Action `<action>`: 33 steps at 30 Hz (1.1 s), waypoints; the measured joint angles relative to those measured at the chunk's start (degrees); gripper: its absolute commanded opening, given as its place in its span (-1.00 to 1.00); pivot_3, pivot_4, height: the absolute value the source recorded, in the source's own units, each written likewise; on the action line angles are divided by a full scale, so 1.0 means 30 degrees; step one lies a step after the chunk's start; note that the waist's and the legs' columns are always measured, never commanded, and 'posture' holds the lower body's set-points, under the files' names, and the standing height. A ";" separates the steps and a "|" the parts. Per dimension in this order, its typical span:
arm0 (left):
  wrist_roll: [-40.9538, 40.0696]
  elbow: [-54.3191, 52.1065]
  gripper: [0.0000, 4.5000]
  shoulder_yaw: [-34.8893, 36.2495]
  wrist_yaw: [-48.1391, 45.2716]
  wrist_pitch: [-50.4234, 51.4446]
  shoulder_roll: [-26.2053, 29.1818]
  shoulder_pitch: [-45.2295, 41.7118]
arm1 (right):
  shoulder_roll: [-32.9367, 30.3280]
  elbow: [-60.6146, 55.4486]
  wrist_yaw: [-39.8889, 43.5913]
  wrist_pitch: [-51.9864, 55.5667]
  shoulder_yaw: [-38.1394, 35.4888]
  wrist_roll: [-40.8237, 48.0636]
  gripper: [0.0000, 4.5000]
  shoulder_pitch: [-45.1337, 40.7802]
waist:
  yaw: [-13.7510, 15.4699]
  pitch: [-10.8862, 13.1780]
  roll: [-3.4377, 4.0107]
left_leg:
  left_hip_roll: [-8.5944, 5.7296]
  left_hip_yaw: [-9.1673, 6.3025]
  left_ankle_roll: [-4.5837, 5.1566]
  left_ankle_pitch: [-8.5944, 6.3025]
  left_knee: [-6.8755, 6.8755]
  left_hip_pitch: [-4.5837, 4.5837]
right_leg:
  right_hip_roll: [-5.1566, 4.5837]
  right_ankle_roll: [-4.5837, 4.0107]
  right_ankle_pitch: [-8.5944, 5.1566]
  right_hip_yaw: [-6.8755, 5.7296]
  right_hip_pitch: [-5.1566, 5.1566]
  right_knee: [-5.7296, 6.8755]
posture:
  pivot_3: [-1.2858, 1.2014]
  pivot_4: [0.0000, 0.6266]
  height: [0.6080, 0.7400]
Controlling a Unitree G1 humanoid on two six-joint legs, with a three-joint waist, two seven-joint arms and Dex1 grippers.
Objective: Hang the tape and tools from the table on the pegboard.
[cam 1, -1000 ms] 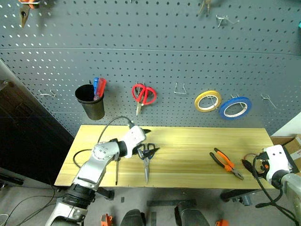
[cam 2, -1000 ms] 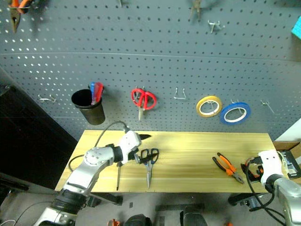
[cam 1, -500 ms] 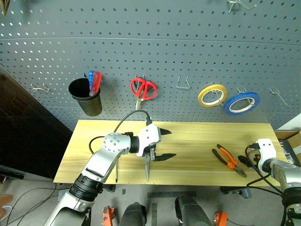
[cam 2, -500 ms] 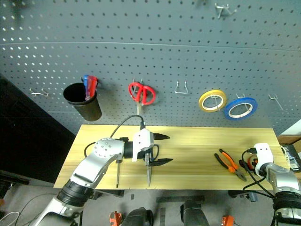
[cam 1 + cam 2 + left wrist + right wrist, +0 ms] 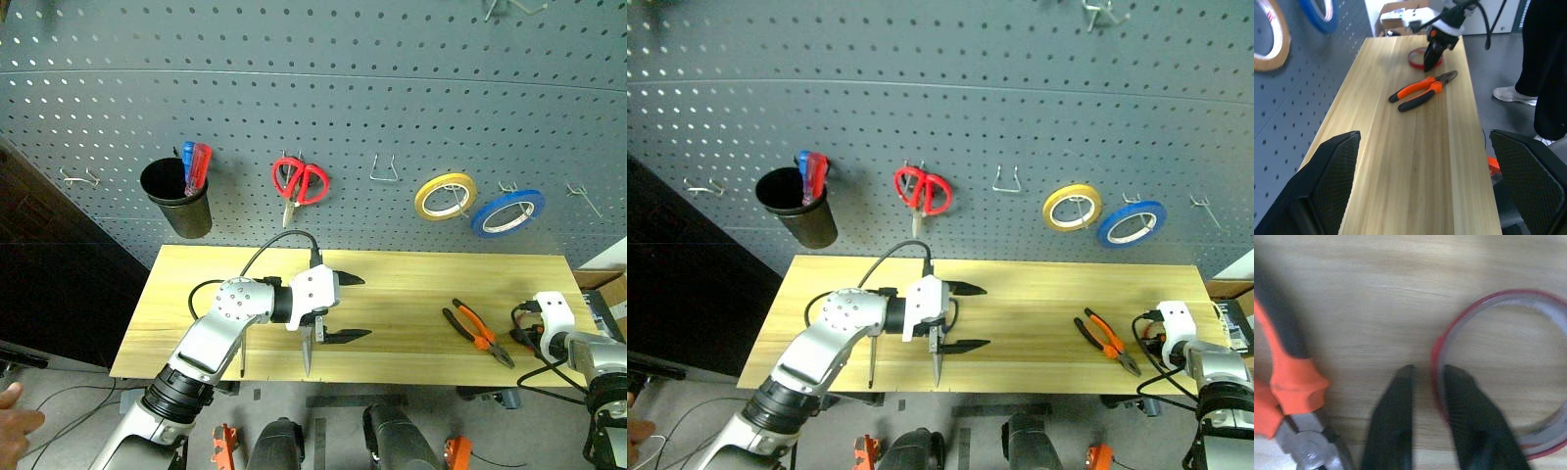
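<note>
Right end effector (image 5: 1425, 382) pinching tape (image 5: 1547, 445) rim — on table (image 5: 1376, 293).

Three tape rolls, red (image 5: 1420, 57), yellow (image 5: 445, 196) and blue (image 5: 506, 212); two scissors, red-handled (image 5: 299, 182) and dark-handled (image 5: 308, 345); one orange-and-black pliers (image 5: 476, 333); one black cup (image 5: 177, 198).

- We see even, fairly bright light on the pegboard (image 5: 323, 88) and the desk (image 5: 411, 304), with short soft shadows under the hung items.
- Pegboard rows bow toward the picture edges.
- The right wrist view is soft: pliers (image 5: 1288, 382) and red tape (image 5: 1508, 377) are blurred.
</note>
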 measured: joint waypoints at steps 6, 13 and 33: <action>-0.0874 -0.0197 1.00 -0.0001 -0.0408 -0.0091 -0.0395 0.0104 | 0.0381 -0.3048 -0.1397 -0.0003 -0.0583 0.0113 -0.99 0.2364 | 0.0201 0.0014 0.0008 | -0.0009 -0.0130 0.0022 -0.0022 0.0095 -0.0055 | -0.0082 0.0008 -0.0004 -0.0104 0.0026 0.0021 | 0.00 -0.12 1.00; -0.3155 -0.1193 1.00 0.0523 -0.0333 0.1399 -0.1307 0.0233 | 0.2009 -1.3940 -0.4010 0.1474 -0.4352 0.1087 -0.99 0.9372 | 0.0323 0.0086 0.0223 | -0.0044 -0.0174 0.0012 -0.0025 0.0102 -0.0149 | -0.0077 0.0093 -0.0056 -0.0098 -0.0025 0.0035 | -0.02 -0.14 1.00; -0.5794 -0.2498 1.00 0.1036 0.2155 0.5254 -0.3171 -0.1764 | 0.4353 -2.4165 -0.6866 0.0066 -0.6879 0.2040 -0.99 0.5906 | -0.0028 0.0086 0.0252 | -0.0096 -0.0229 -0.0038 -0.0019 0.0144 -0.0266 | 0.0013 0.0121 -0.0082 -0.0047 -0.0088 0.0012 | -0.01 -0.25 1.00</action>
